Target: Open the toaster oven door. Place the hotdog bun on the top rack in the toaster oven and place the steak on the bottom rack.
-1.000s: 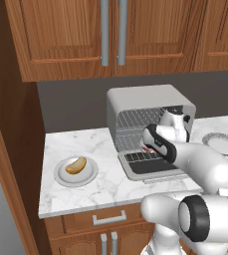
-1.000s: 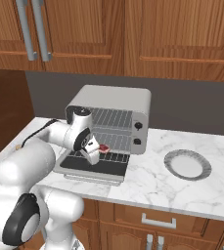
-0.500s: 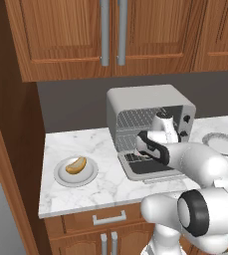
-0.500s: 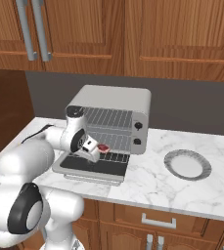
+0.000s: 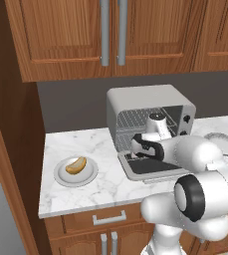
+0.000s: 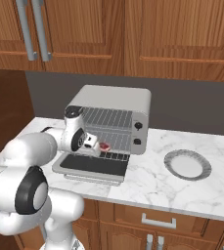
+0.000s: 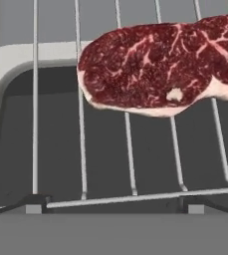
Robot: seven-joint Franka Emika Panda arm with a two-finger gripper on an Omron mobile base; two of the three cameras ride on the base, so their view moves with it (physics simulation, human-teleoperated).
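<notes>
Gripper (image 6: 95, 148) is standing with jaws wide apart, gripping nothing, at the mouth of the toaster oven (image 6: 114, 99). The toaster oven door (image 6: 93, 166) is lying folded down flat, just below and in front of the gripper.

The steak (image 7: 158, 64) is lying on the bottom rack (image 7: 80, 149), just ahead of the gripper along its pointing axis and off to one side of centre in the hand view. Its long axis is running across the rack wires, crosswise to the gripper's line of sight. It is not touching the fingers. Steak step is looking done, judged from how it is sitting flat on the wires.

The hotdog bun (image 5: 76, 165) is resting on a plate (image 5: 65, 175) on the counter (image 5: 90, 191), well apart from the gripper, away on the side opposite the oven knobs. The coming move is turning on that: the arm is needing to back out of the oven and swing across to the bun. The bun's long axis is lying diagonal on the plate, so the jaws would close best across its short width.

Materials: steak is dark red with pale marbling and a pale fat rim, soft, limp. Rack is thin silver wire, parallel bars, with a cross bar at the front. Oven body is smooth light grey metal with rounded corners. Bun is golden-tan, oblong, likely compressible. Counter is white veined marble.

The top rack (image 6: 107, 118) is sitting above the gripper, bare.
</notes>
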